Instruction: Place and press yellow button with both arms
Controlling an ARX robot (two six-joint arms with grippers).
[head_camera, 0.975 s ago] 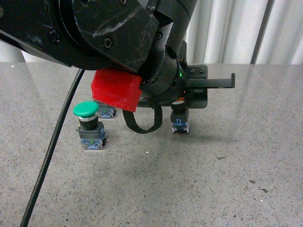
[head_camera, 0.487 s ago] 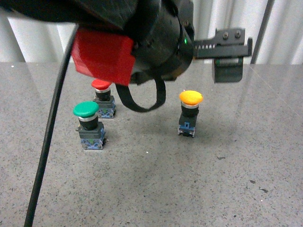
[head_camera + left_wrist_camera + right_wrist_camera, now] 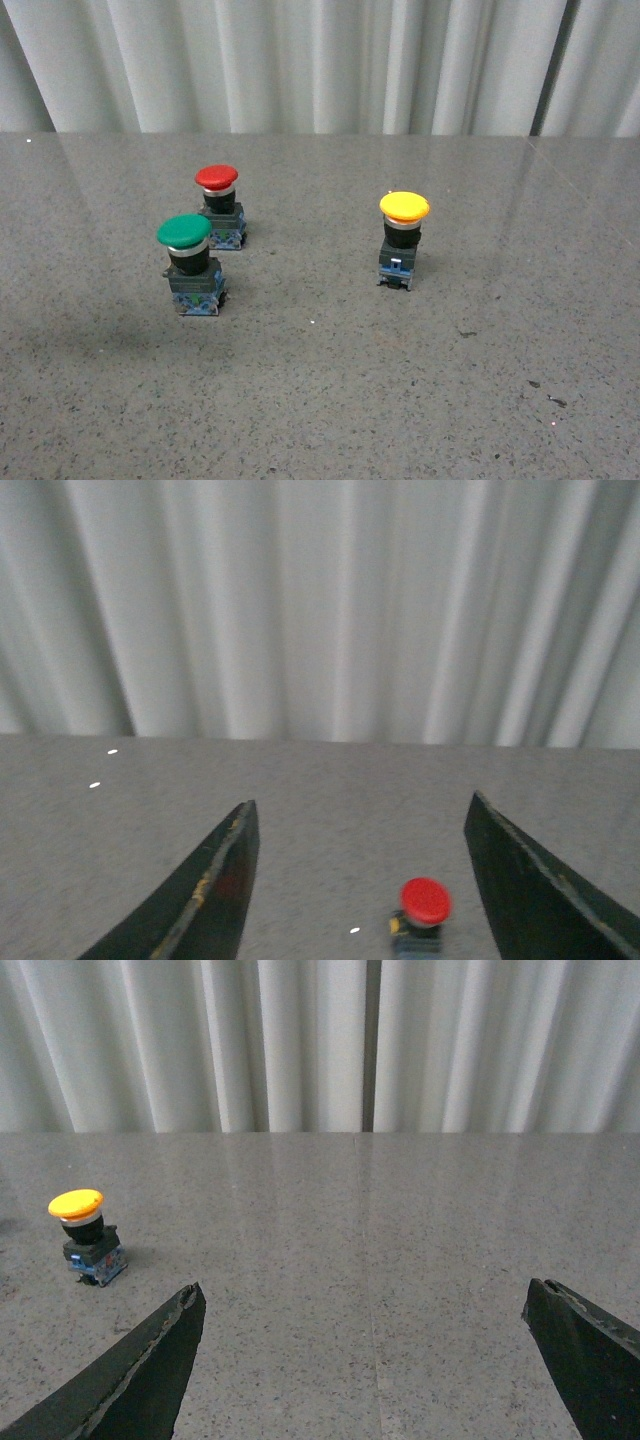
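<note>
The yellow button (image 3: 404, 240) stands upright on the grey table, right of centre in the front view, with nothing touching it. It also shows in the right wrist view (image 3: 84, 1236), far off to one side of my right gripper (image 3: 365, 1300), which is open and empty. My left gripper (image 3: 360, 815) is open and empty; the red-capped button (image 3: 422, 912) sits on the table between its fingers, some way beyond them. Neither arm shows in the front view.
A red-capped button (image 3: 219, 206) and a green-capped button (image 3: 189, 263) stand close together at the left of the table (image 3: 330, 400). White curtains (image 3: 320, 60) hang behind the table's far edge.
The black arm with the red block, which filled the upper left of the front view and reached over the yellow button, has left the view. The yellow button has shifted a little to the right and toward the front; the other buttons have not moved.
</note>
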